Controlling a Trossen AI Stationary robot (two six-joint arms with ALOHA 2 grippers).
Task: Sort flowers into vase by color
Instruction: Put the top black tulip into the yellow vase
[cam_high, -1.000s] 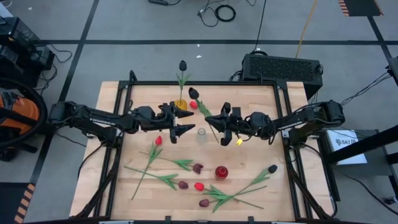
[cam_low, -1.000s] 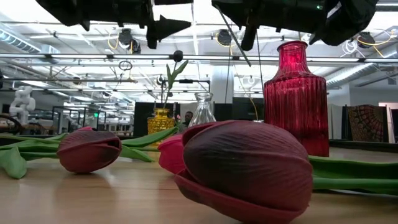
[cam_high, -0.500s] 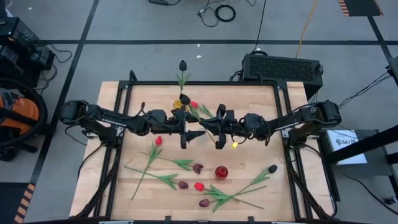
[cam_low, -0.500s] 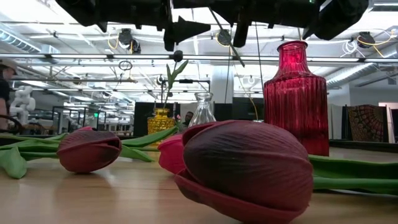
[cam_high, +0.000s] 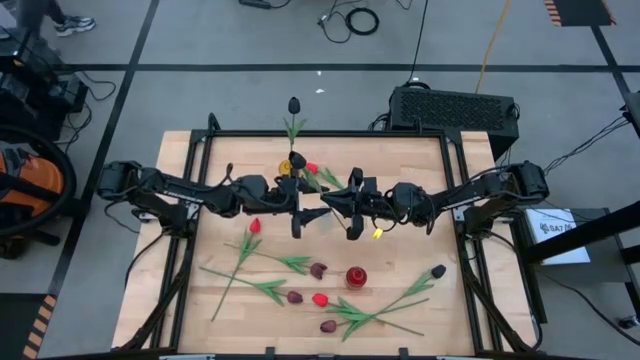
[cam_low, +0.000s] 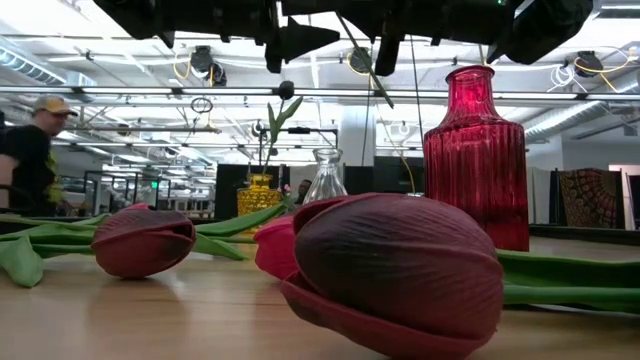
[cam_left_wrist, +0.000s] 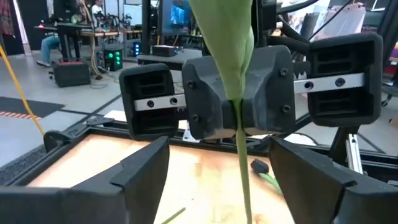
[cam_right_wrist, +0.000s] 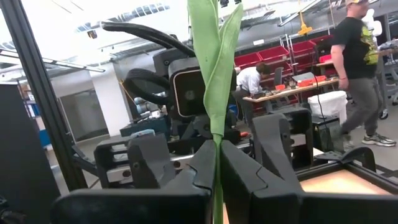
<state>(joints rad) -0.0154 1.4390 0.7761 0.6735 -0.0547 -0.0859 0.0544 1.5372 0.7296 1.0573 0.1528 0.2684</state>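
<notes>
A: Where are the two tools?

B: In the high view they meet near the middle of the desk (cam_high: 420, 150). The right tool (cam_high: 350, 208) is pinching a tulip stem (cam_right_wrist: 216, 193); its fingers are pressed together on it, and the long green leaf (cam_right_wrist: 213, 68) rises straight up between them. The left tool (cam_high: 297, 211) faces it with fingers spread, the same stem (cam_left_wrist: 244, 174) hanging in the gap between them.

A: And the rest of the flowers?

B: Most lie flat on the lower half of the desk: a red tulip (cam_high: 254, 227) at centre left, maroon heads (cam_high: 317, 270) lower down, a near-black one (cam_high: 438, 271) at lower right. One dark tulip (cam_high: 293, 104) stands in the yellow vase (cam_low: 258, 195) at the upper middle.

A: Other vases?

B: A red ribbed vase (cam_low: 476, 155) stands right of centre in the low view, with a clear glass vase (cam_low: 325, 176) farther back beside the yellow one. A large maroon head (cam_low: 395, 270) fills the foreground.
</notes>
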